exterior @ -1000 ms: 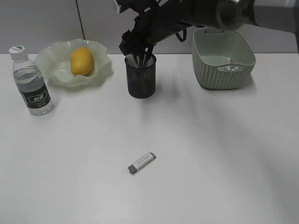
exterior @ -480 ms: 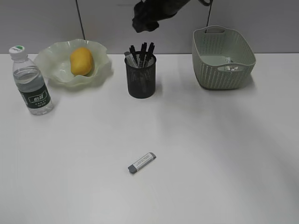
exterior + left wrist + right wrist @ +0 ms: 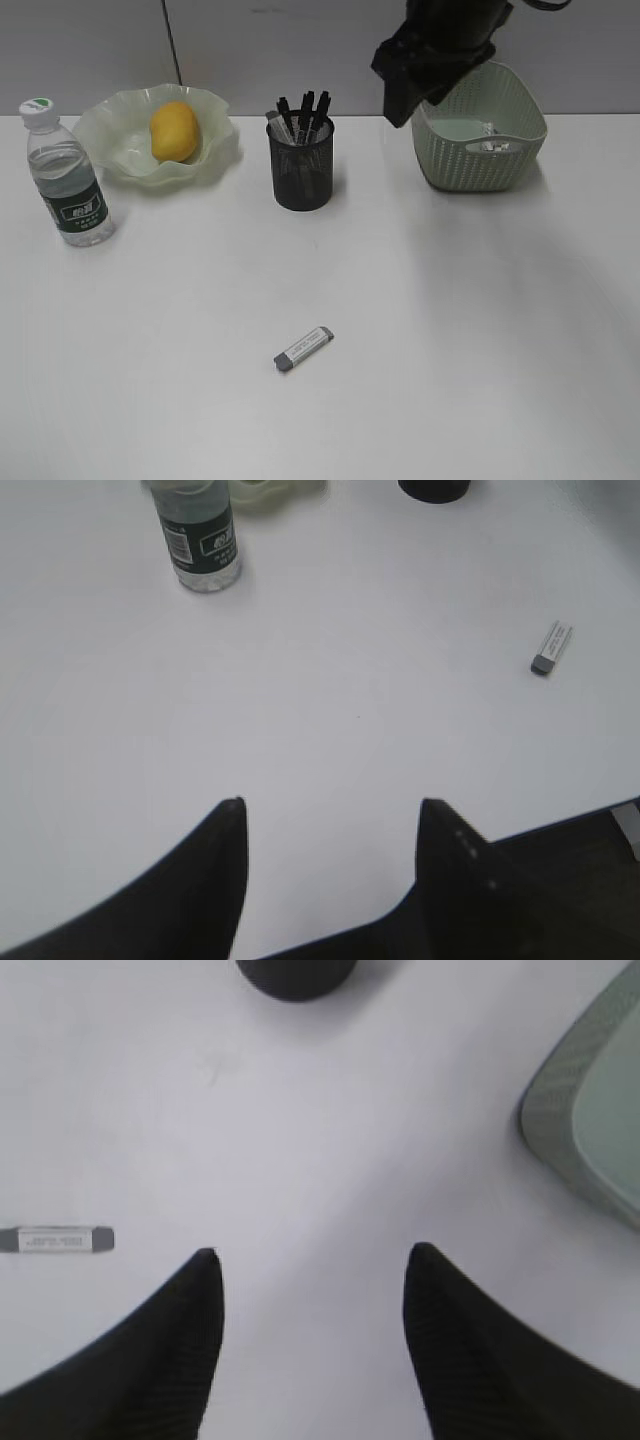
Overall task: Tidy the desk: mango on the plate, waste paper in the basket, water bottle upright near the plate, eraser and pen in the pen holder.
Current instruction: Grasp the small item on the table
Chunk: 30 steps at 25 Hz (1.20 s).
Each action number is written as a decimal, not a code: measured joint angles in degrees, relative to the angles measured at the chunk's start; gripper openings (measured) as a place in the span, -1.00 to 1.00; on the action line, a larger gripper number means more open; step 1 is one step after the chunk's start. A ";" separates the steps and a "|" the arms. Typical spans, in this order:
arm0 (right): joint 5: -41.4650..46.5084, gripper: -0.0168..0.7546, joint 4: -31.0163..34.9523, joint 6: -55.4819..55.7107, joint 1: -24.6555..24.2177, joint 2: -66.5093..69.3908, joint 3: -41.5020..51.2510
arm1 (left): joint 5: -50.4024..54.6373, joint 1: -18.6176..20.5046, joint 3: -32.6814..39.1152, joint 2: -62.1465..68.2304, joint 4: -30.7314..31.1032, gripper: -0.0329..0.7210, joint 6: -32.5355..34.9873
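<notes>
Smooth yellow mango (image 3: 173,131) sits in ruffled glassy green plate (image 3: 115,140). Clear water bottle (image 3: 64,176) upright just beside it. Black mesh pen holder (image 3: 301,165) bristling with pens (image 3: 303,114). Flat grey eraser (image 3: 302,349) alone on white desk (image 3: 450,330). Crumpled waste paper (image 3: 489,140) in woven-look basket (image 3: 480,160). Right gripper (image 3: 310,1260) and left gripper (image 3: 330,805) both spread wide, nothing held.
</notes>
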 joint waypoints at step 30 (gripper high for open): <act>-9.10 0.23 0.10 14.49 -10.64 -63.97 66.92 | 0.00 0.00 0.00 0.00 0.00 0.17 0.00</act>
